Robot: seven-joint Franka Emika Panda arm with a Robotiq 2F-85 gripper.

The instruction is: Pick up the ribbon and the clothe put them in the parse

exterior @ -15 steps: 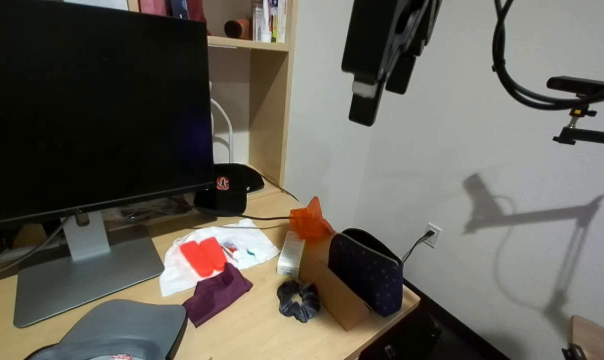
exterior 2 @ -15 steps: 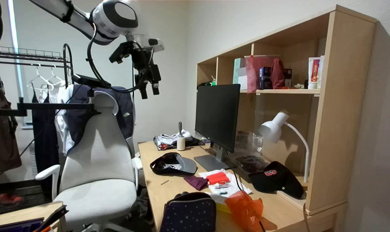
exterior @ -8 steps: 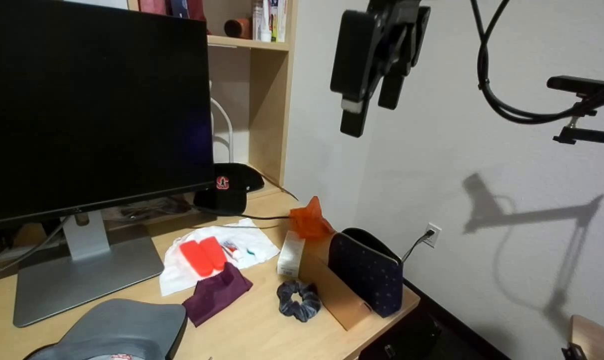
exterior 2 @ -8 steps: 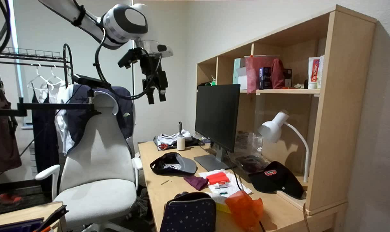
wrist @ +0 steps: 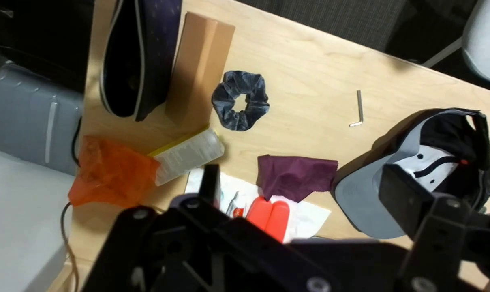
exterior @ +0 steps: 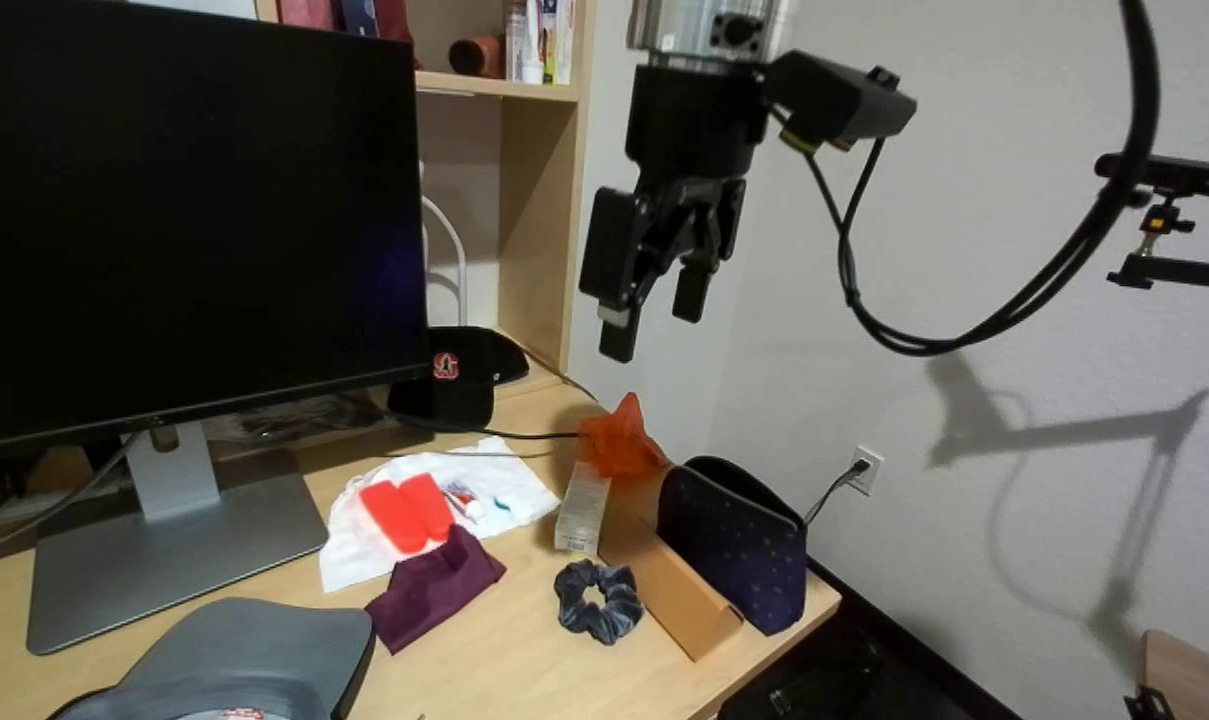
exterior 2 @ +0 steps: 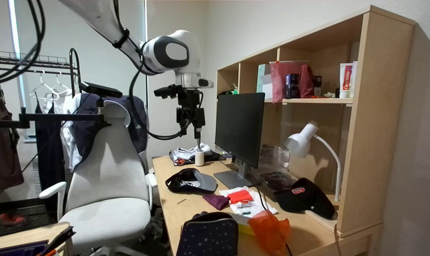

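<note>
Ribbon (wrist: 257, 97) near the open purse (exterior: 732, 550), cloth (wrist: 295, 176) farther off, both on the bench (wrist: 309, 109); end effector (exterior: 655, 327) above, jaws apart, empty.
We'd guess both light and soft: pinch one side of the ribbon's ring, the cloth by a raised fold (flat fabric may slip).

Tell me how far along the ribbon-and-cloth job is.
Done: nothing yet; the ribbon and the maroon cloth both lie outside the purse. In hand: nothing; the gripper hangs open above the desk. Left: picking up both and placing them in the purse, whose top stands open.
</note>
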